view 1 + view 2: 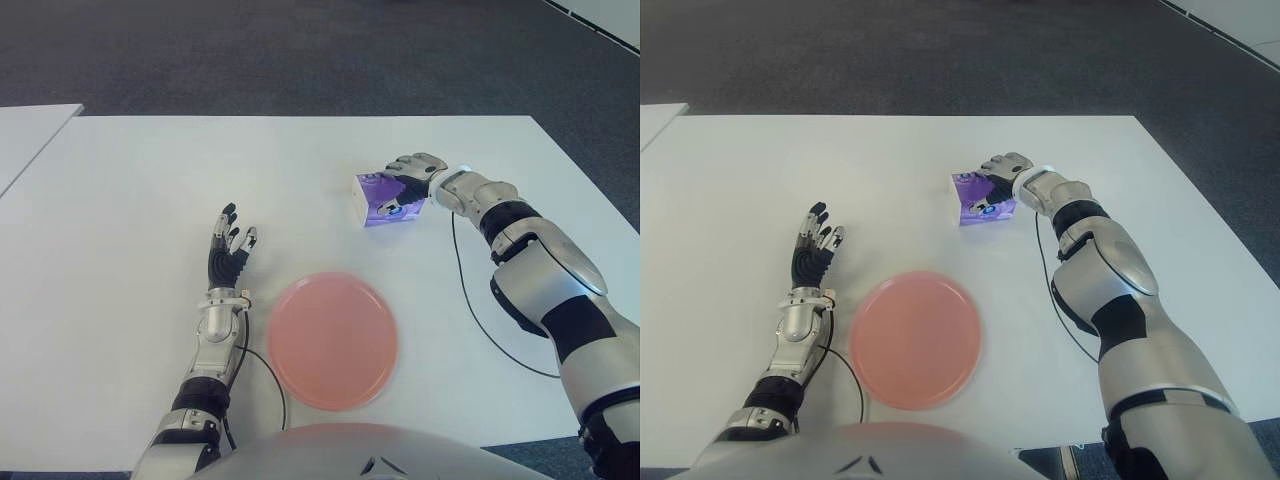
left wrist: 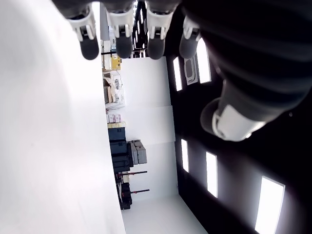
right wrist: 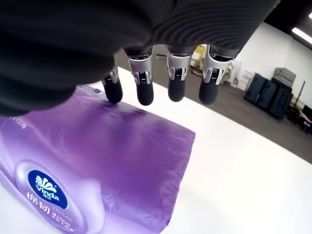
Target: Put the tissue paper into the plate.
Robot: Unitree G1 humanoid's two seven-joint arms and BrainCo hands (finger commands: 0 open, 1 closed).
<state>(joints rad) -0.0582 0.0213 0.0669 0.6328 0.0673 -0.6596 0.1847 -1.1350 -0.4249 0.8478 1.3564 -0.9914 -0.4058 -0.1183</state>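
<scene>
White table (image 1: 150, 170), tissue pack (image 1: 380, 197) lengthwise left-right

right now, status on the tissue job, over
Right hand over tissue pack, fingers extended, not closed. Left hand open, idle left of pink plate. Plate bare, path clear.
</scene>
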